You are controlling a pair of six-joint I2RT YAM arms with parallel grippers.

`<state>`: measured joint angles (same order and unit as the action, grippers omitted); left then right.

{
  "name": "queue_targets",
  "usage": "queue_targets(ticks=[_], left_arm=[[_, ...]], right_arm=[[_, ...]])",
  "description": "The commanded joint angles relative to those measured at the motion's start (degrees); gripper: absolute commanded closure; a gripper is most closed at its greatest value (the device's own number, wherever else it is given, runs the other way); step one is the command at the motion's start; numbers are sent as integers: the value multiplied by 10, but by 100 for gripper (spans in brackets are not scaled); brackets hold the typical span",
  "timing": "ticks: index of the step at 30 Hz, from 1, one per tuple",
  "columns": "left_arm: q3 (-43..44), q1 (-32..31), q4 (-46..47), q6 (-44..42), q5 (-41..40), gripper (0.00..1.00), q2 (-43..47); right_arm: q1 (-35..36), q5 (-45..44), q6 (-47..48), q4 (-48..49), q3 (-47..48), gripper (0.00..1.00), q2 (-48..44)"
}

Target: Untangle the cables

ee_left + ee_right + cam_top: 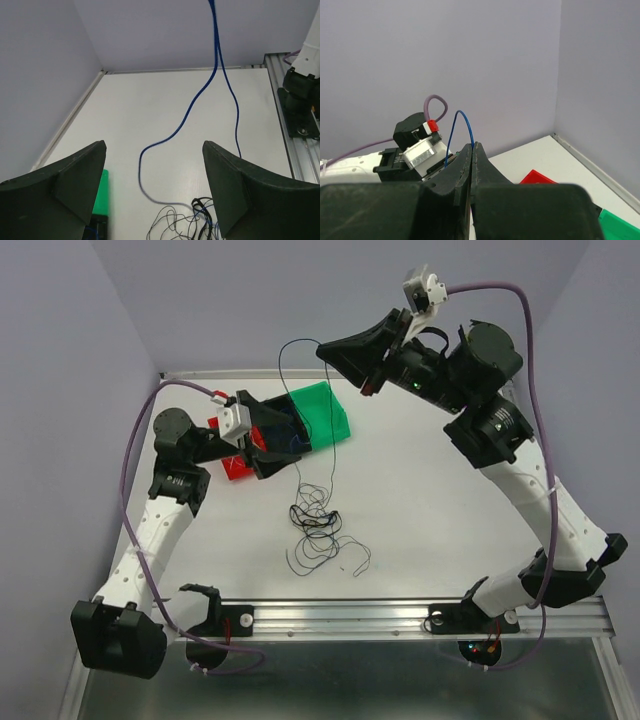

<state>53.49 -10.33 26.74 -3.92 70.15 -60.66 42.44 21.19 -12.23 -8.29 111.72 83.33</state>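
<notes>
Your right gripper is pinched on a blue cable rising from the tangle on the table, left gripper spread empty; these strands look light, limp and snag-prone, so take a free run near the knot.

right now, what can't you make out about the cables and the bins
tangle: in the top view the strands are too thin to count or to tell which lies over which; in the left wrist view the bottom edge cuts it off.
blue cable: in the left wrist view the top edge cuts off its upper end.
red bin: in the top view the left pincer mostly hides its inside.
table: in the right wrist view the right pincer blocks most of it.
</notes>
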Motion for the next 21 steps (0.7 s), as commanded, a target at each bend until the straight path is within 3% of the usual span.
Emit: queue_targets(ticks=[1, 9, 18, 20, 21], left_arm=[[38, -27, 10, 15, 32, 10, -4], [82, -96, -21, 22, 8, 10, -41], [53, -154, -9, 24, -68, 12, -69], [48, -167, 3, 33, -80, 15, -78], [43, -173, 13, 36, -83, 21, -82]], right_arm=[[-2, 34, -9, 28, 23, 99, 17], [-2, 54, 4, 46, 20, 100, 25], [-2, 64, -7, 254, -104, 99, -21], [-2, 66, -16, 317, -139, 99, -30], [-2, 65, -21, 332, -147, 99, -37]])
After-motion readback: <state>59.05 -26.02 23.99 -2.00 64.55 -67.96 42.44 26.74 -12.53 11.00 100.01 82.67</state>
